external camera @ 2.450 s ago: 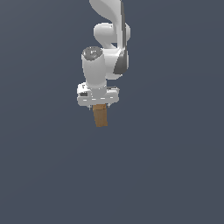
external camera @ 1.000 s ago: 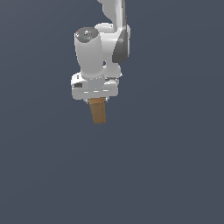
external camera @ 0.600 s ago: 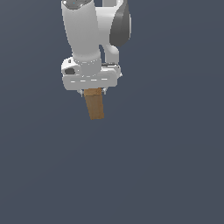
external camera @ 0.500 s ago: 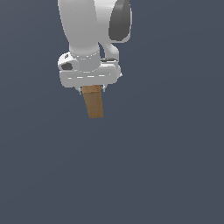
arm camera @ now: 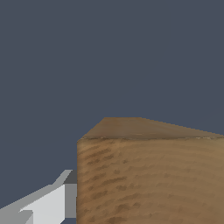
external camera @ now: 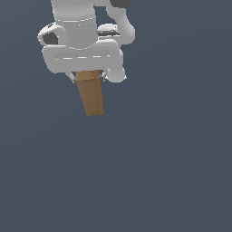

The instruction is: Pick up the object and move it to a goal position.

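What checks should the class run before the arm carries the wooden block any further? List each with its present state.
1. Block held in the gripper: ok, its top sits under the white body.
2. Block off any surface: ok, nothing touches its lower end.
3. Block hanging straight: not ok, it tilts slightly in the exterior view.
4. Finger against the block's side: ok in the wrist view.
5. Goal position visible: cannot tell, no marker shows.
6. Grip firmness: cannot tell.

There are no words, numbers or signs to read here. The wooden block (external camera: 89, 94) has only wood grain on it, and the white gripper (external camera: 88, 74) is plain.
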`<state>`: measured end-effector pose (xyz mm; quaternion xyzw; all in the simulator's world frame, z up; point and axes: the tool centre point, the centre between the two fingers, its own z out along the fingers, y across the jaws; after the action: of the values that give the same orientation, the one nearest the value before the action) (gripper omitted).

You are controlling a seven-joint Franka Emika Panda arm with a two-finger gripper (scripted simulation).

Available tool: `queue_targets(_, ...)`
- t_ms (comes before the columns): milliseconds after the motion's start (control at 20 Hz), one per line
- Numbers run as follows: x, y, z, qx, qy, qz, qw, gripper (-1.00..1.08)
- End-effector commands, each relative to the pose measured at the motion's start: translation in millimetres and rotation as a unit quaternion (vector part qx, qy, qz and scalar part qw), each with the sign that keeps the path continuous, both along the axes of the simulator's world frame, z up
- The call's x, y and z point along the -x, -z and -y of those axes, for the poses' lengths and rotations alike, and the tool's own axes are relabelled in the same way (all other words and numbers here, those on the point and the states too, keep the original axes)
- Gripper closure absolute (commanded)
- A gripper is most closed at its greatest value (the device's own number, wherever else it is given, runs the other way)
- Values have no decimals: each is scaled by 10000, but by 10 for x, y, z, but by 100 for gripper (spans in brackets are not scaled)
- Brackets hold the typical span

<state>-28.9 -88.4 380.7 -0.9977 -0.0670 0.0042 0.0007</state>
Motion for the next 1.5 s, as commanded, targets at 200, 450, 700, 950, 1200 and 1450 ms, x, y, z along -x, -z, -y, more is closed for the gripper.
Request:
queue_targets(200,-152,-491,38,6,-2,43,10000,108)
queue_targets(450,-250,-777,64,6,-2,43,10000,108)
queue_targets(700,-336,-1025,87,6,-2,43,10000,108)
queue_targets(950,-413,-1237,104,5,-5,43,10000,108)
queue_targets(1200,-478,-1414,121,5,-5,43,10000,108)
queue_targets(1450,-533,-1556,135,5,-5,43,10000,108)
